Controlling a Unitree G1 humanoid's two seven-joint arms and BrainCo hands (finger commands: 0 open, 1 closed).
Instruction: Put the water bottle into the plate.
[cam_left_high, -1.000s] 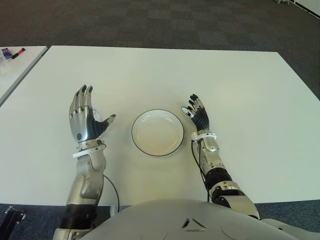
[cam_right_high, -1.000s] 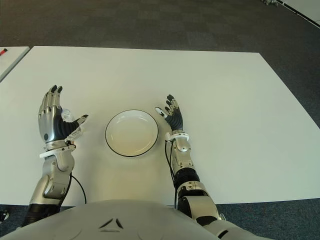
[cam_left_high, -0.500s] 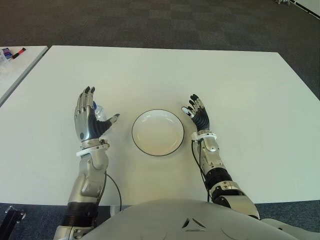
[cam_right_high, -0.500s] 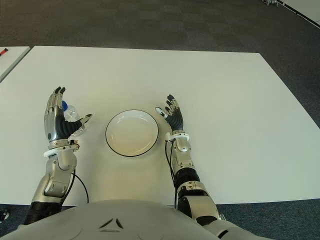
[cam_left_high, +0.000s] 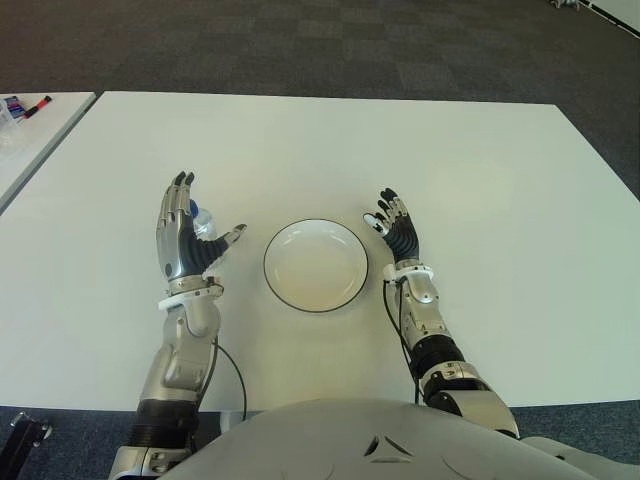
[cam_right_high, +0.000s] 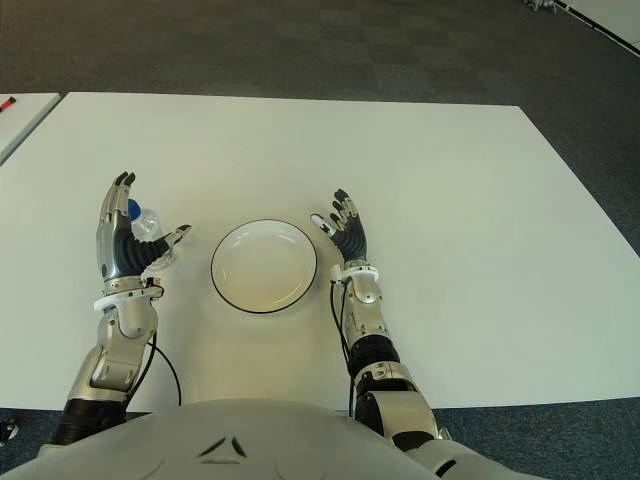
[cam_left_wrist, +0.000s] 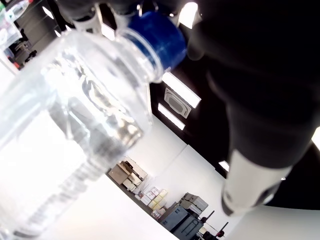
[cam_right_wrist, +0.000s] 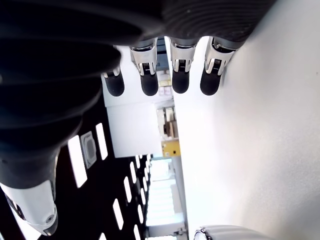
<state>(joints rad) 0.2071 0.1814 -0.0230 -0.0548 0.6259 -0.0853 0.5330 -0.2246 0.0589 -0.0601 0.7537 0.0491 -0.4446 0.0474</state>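
White matte table (cam_left_high: 480, 170) spreads wide, dark carpet beyond its far edge. Round shallow plate (cam_left_high: 315, 264) lies between 2 hands. Left hand (cam_left_high: 185, 240), fingers spread, holds nothing; the clear, blue-capped water bottle (cam_right_high: 143, 222) sits just behind its palm. Right hand (cam_left_high: 398, 230) shows open beside the plate's right rim.

2 head eyes overhead, 2 wrist close-ups

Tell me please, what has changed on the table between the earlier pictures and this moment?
The left hand, fingers spread, has shifted slightly toward the round white plate with a dark rim, uncovering the blue cap of the clear plastic water bottle behind it. It has not grasped the bottle. The plate and the open right hand beside it stayed as they were.
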